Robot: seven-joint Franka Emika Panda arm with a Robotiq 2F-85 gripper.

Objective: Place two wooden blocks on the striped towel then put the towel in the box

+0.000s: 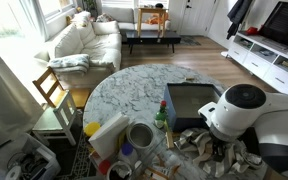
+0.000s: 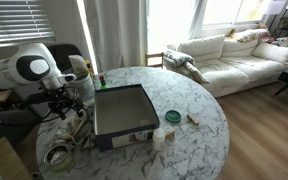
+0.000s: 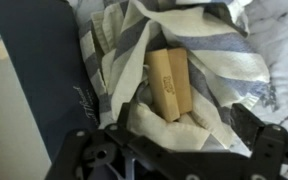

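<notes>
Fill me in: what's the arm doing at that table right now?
The Panda arm's gripper hangs right over the striped towel, which lies bunched up on the marble table next to the box. One wooden block sits in the towel's folds. A second may lie just below it, but it is mostly hidden. The jaws look spread apart and hold nothing. The towel is not yet in the box.

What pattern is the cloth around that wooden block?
Crumpled towel: cream with grey-blue stripes, clearest in wrist view.
</notes>
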